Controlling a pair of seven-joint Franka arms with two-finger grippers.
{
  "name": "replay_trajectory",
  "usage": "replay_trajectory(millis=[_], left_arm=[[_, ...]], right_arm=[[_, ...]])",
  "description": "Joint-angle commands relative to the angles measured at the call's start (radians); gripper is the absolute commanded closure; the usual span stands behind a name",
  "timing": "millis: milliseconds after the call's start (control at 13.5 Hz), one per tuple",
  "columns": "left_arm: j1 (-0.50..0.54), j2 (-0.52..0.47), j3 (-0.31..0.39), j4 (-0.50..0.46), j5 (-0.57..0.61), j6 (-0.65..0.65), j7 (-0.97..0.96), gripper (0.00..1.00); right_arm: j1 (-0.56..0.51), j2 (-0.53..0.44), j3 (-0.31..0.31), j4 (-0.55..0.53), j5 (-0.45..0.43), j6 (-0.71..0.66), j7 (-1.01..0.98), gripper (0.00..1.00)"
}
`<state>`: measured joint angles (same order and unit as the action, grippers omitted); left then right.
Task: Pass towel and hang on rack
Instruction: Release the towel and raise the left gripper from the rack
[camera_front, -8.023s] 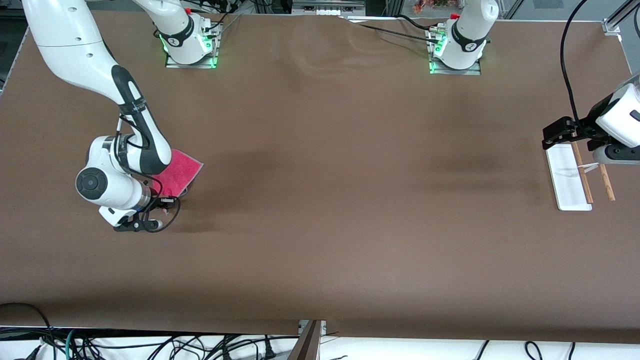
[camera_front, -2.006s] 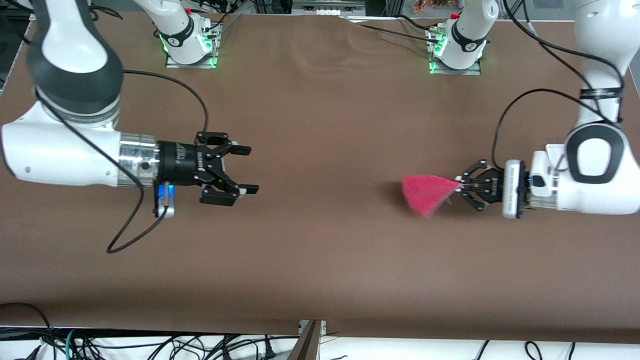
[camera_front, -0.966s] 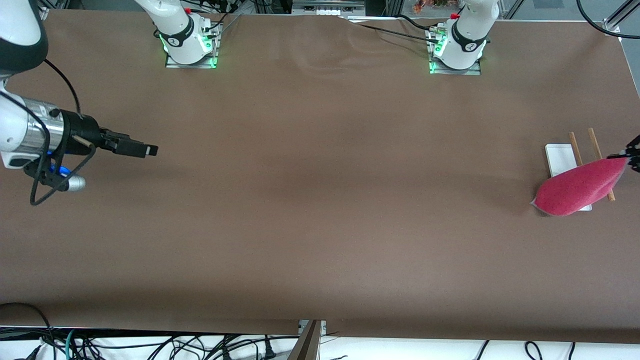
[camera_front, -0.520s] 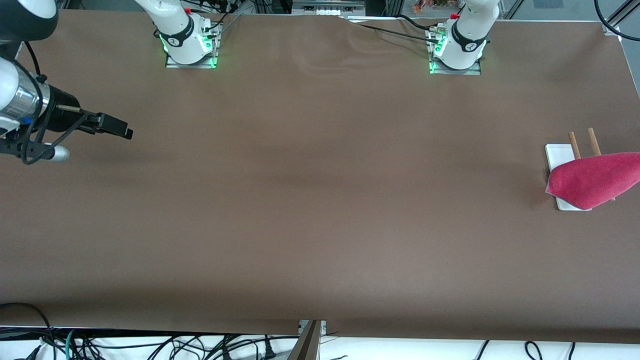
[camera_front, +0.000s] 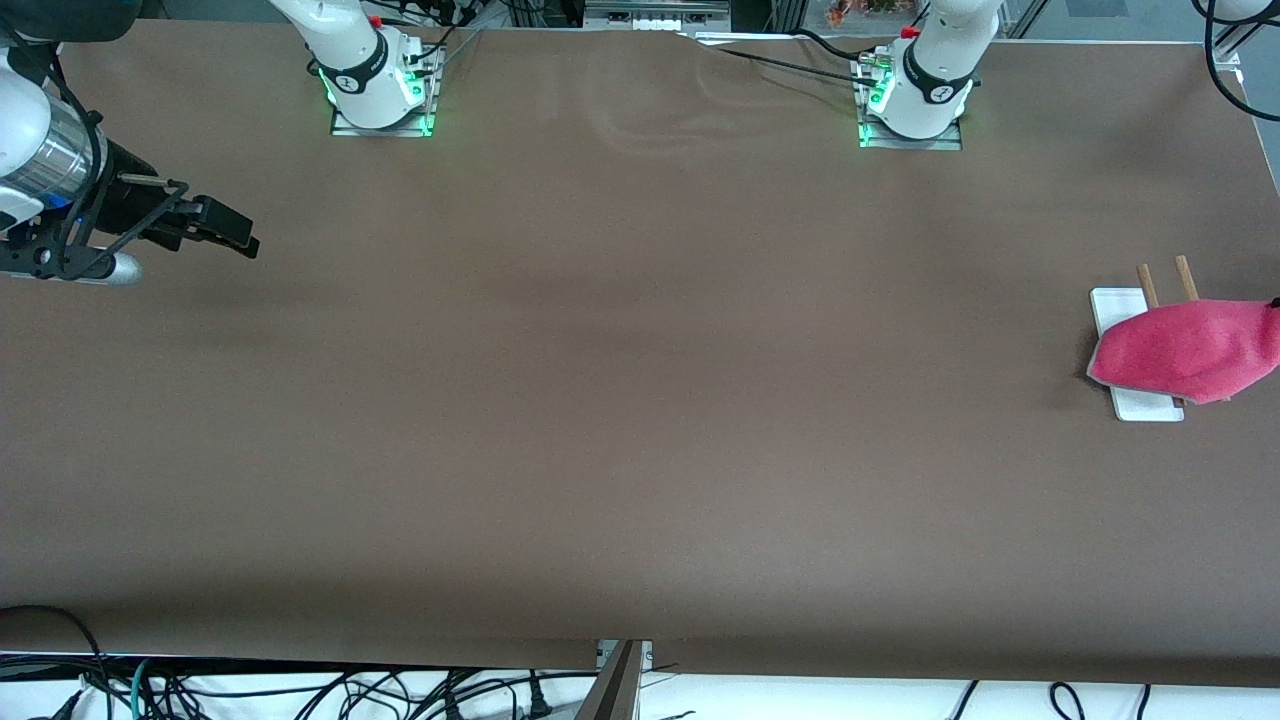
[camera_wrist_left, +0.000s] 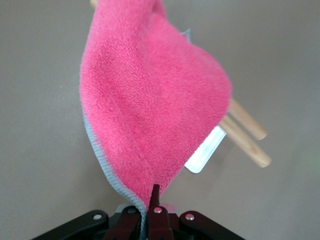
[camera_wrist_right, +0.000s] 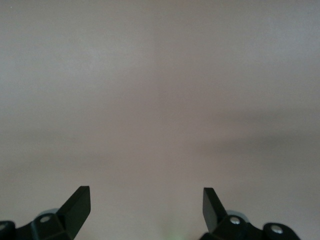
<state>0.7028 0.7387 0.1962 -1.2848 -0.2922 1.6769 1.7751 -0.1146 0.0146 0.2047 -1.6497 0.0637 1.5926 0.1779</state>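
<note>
Towel (camera_wrist_left: 150, 100) is pinched by left gripper (camera_wrist_left: 154, 199) over rack (camera_wrist_left: 247, 136); should be lowered evenly across both rods before release. Right gripper (camera_wrist_right: 146, 202) waits, spread.

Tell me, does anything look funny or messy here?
Only a little: the towel drapes bunched and slanted over the rack, one corner pinched in the left gripper. The right gripper waits open over bare table at its end.
</note>
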Motion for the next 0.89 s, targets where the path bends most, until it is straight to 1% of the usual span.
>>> replay_trajectory(millis=[0, 74, 149, 371, 520, 669, 817], left_arm=[[0.006, 0.021, -0.004, 0.013, 0.016, 0.020, 0.014, 0.23], [0.006, 0.021, -0.004, 0.013, 0.021, 0.020, 0.021, 0.00], [0.006, 0.019, -0.004, 0.013, 0.021, 0.020, 0.021, 0.00], [0.003, 0.008, -0.004, 0.022, 0.024, 0.017, 0.018, 0.00], [-0.005, -0.004, -0.004, 0.027, 0.030, 0.015, 0.009, 0.00], [-0.014, -0.050, -0.012, 0.027, 0.041, 0.007, 0.006, 0.00], [-0.077, -0.132, -0.011, 0.025, 0.132, 0.001, -0.032, 0.00]], right_arm=[[0.035, -0.035, -0.020, -0.035, -0.022, 0.021, -0.023, 0.01], [0.074, -0.035, -0.074, -0.038, -0.022, 0.024, -0.023, 0.01], [0.117, -0.038, -0.120, -0.045, -0.022, 0.023, -0.023, 0.01], [0.173, -0.041, -0.182, -0.045, -0.022, 0.020, -0.024, 0.01], [0.173, -0.039, -0.177, -0.044, -0.024, 0.023, -0.023, 0.01], [0.174, -0.039, -0.174, -0.045, -0.025, 0.026, -0.017, 0.01], [0.174, -0.033, -0.173, -0.047, -0.050, 0.044, -0.024, 0.01]])
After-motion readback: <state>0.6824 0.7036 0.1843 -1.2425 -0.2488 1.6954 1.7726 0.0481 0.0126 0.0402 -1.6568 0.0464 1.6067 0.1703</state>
